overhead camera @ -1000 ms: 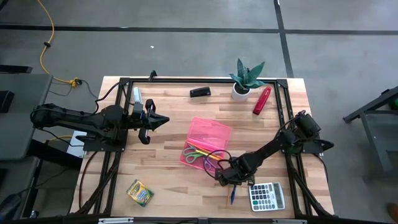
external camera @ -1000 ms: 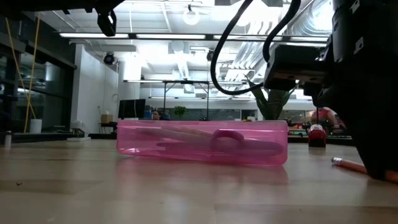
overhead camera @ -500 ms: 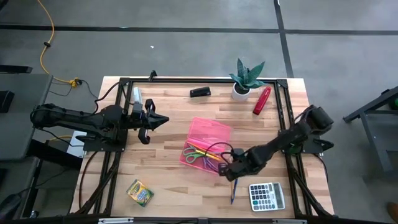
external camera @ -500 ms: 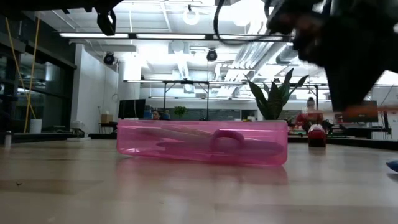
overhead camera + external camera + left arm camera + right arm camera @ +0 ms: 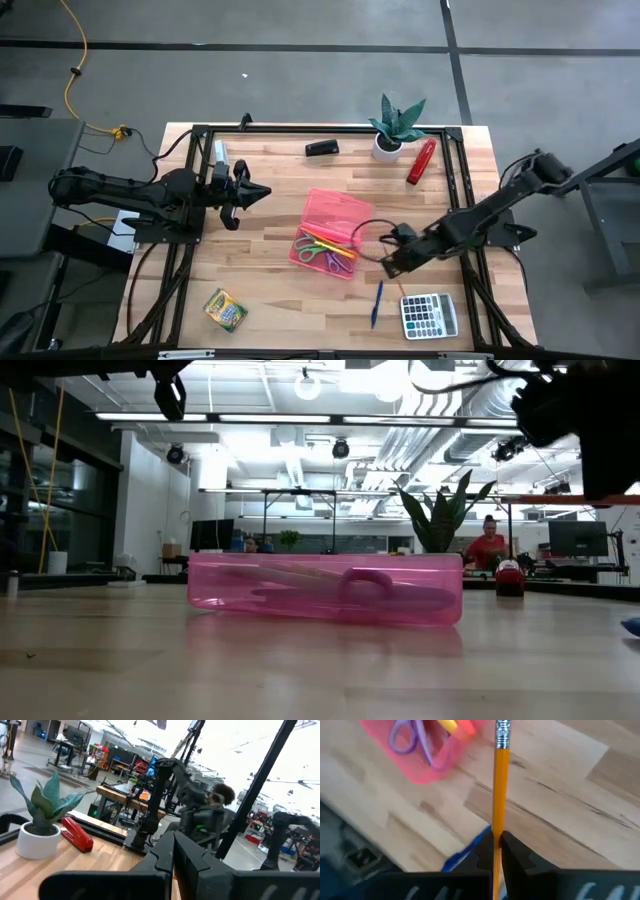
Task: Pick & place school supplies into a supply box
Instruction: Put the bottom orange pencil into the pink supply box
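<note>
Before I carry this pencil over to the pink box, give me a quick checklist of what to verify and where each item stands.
1. Grip: the right gripper is shut on the orange pencil, which runs straight out between the fingers. Ok.
2. Lift: in the high view the right gripper is beside the supply box; the low view shows no pencil on the wood. Ok.
3. Box open: lid folded back, tray exposed. Ok.
4. Room in the tray: scissors and other supplies already lie inside; whether the pencil fits flat, cannot tell.
5. Blue pen lies on the table near the calculator, off the route to the box. Ok.
6. Left gripper waits shut, well away from the box. Ok.
</note>
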`<state>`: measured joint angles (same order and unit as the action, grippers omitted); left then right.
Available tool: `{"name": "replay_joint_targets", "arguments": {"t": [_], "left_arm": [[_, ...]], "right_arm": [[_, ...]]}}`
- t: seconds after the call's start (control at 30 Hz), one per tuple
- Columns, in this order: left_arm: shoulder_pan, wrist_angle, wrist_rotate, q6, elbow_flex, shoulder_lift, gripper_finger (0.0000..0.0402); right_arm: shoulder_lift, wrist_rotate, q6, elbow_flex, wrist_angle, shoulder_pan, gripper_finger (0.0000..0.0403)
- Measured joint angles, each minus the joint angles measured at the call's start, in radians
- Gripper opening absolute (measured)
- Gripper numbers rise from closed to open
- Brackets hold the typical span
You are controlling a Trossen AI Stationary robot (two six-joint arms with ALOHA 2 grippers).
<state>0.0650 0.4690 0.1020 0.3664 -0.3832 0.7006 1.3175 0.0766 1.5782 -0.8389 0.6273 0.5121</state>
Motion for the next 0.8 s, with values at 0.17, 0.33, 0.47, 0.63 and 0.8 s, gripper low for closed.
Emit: {"name": "replay_joint_targets", "arguments": {"t": [0.17,0.33,0.47,0.63,0.8], "left_arm": [[0.0,0.0,0.017,0.022,0.0,0.002,0.0],[0.0,-0.003,0.047,0.069,0.0,0.015,0.0],[0.0,-0.01,0.068,0.112,0.0,0.035,0.0],[0.0,-0.009,0.068,0.132,0.0,0.07,0.0],[0.0,-0.041,0.036,0.088,-0.038,0.092,0.0]], "right_arm": [[-0.237,0.062,-0.197,0.29,-0.369,-0.017,0.0],[-0.376,0.133,-0.474,0.441,-0.601,-0.107,0.0],[-0.402,0.114,-0.725,0.457,-0.698,-0.217,0.0],[-0.402,0.061,-0.955,0.447,-0.899,-0.34,0.0],[-0.402,0.033,-1.087,0.434,-1.05,-0.402,0.0]]}}
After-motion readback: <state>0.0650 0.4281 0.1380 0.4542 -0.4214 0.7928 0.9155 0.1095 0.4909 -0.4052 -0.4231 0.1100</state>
